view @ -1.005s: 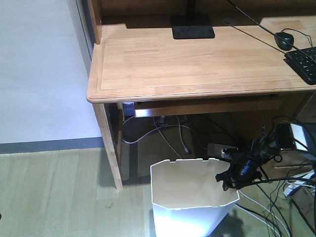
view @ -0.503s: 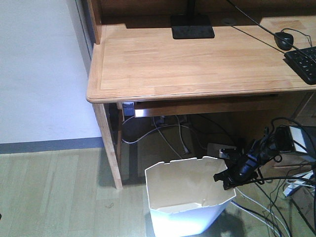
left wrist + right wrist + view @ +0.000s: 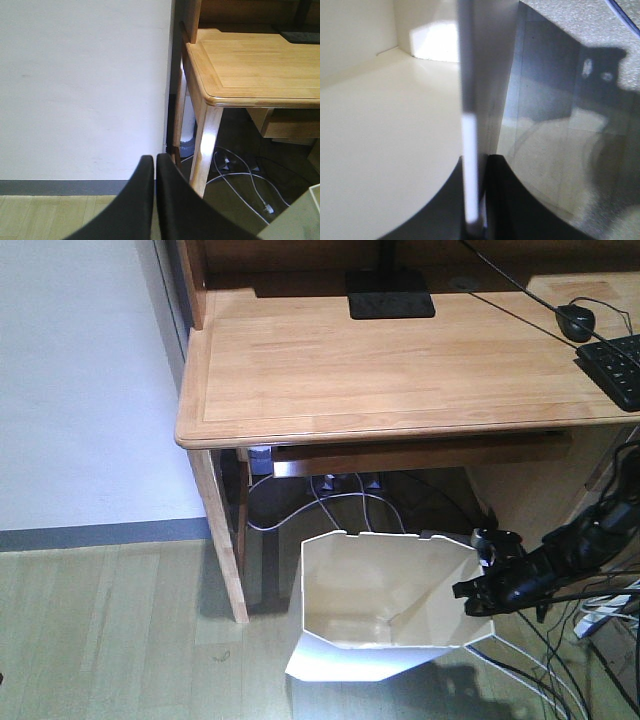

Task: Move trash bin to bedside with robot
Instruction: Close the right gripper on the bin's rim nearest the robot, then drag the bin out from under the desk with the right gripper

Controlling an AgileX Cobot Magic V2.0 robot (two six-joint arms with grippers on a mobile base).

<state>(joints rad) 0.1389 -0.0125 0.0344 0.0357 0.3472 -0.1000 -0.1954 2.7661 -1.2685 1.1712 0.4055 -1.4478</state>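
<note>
Indoors, at the front corner of a light wooden desk [image 3: 400,360], a white, thin-walled, many-sided plastic trash bin [image 3: 350,665] hangs tipped just above the pale plank floor [image 3: 110,630], its open mouth turned up toward the onlooker. The slim black right gripper [image 3: 480,588] grips its right-hand rim. The wrist view shows why the hold is taken there: the bin's wall runs edge-on between the two black fingers [image 3: 507,200], which are pinched on it. This thin lip is probably the only part narrow enough to clamp. The tilt looks like the result of pulling from one side only, and a wall this flimsy may flex or slip (a risk, not something seen). Loose grey cables [image 3: 340,505] trail under the desk just behind the bin.

The left gripper [image 3: 154,159] hangs idle with its fingers pressed together on nothing, facing the white wall [image 3: 80,85] and the desk leg [image 3: 205,145]. No bedside appears in any view, so the move seems barely begun.
</note>
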